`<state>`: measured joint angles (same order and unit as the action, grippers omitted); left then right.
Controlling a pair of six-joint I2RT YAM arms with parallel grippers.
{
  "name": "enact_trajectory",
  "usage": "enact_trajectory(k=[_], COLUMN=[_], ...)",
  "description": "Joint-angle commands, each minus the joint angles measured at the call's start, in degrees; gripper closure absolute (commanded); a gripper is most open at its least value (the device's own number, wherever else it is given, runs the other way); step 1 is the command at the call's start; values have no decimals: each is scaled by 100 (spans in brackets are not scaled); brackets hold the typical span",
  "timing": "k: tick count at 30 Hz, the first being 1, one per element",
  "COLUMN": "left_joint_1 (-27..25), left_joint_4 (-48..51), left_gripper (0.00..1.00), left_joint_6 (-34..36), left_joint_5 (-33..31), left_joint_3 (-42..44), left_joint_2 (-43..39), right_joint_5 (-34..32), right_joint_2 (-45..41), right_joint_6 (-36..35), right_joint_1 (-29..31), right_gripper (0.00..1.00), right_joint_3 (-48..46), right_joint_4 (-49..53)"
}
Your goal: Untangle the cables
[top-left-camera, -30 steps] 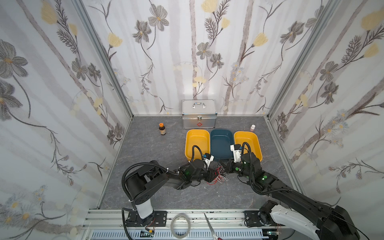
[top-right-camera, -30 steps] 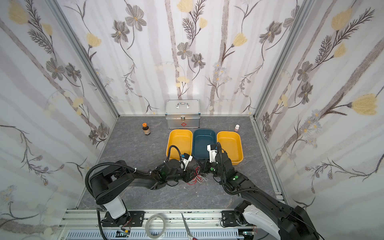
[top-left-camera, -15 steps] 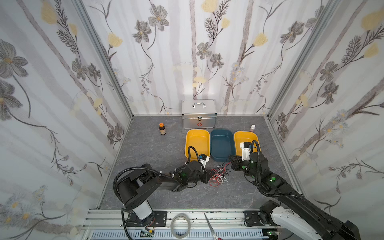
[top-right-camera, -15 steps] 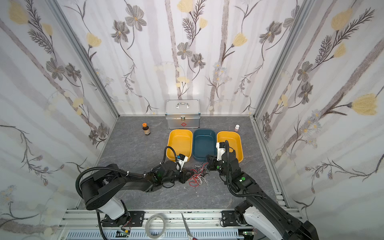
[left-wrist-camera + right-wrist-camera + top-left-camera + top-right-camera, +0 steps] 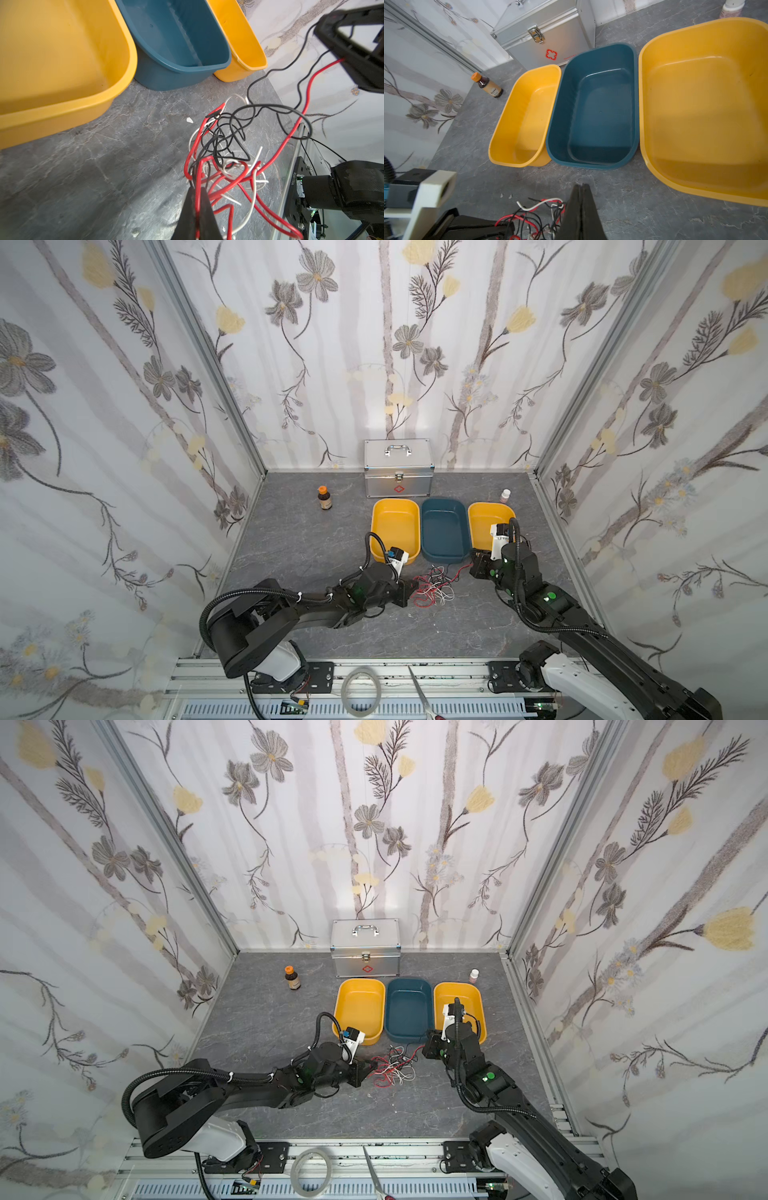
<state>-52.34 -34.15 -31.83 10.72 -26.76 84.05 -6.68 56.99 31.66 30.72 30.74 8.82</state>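
Counting the cables (image 5: pixel 432 588), I find three: one red cable (image 5: pixel 307 97), one black cable (image 5: pixel 270 107) and one white cable (image 5: pixel 257 156). They lie as one loose knot on the counter (image 5: pixel 311 556), just in front of the tubs and between my two grippers.

The left gripper (image 5: pixel 409 592) is pressed together and pinches the red cable at the left side of the knot. A black strand runs beside its fingertips (image 5: pixel 197 193), and I cannot tell if this one is clamped too. The right gripper (image 5: pixel 473 568) is pressed together as well; the red and the black cable rise from the knot and run up to it.

The wires are thin and curly and cross each other many times.

Behind the knot three tubs stand side by side, a blue tub (image 5: pixel 443 559) between two yellow tubs (image 5: pixel 379 526). Further back I see one metal case (image 5: pixel 398 475), one brown bottle (image 5: pixel 325 499) and one small white-capped bottle (image 5: pixel 505 495). On the front rail lie one tape ring (image 5: pixel 344 692) and one pair of scissors (image 5: pixel 419 691).
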Motion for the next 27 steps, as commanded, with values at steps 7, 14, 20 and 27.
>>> enact_trajectory(k=[7,14,20,27], left_joint_1=[163,188,188,186], left_joint_4=[729,1006,1006,1025], left_gripper=[100,100,100,100], left_joint_6=[181,311,353,384], left_joint_5=[-416,-468,-356,-341], left_joint_3=[248,259,162,145], left_joint_2=[-868,-1049,-808,-811], right_joint_5=[583,1010,891,775], right_joint_2=[753,930,661,545], right_joint_6=[-2,75,83,-259], right_joint_1=[61,433,447,428], right_gripper=[100,90,73,68], right_joint_3=[-136,-389,-379,-186], right_joint_4=[-283,-574,-448,-88])
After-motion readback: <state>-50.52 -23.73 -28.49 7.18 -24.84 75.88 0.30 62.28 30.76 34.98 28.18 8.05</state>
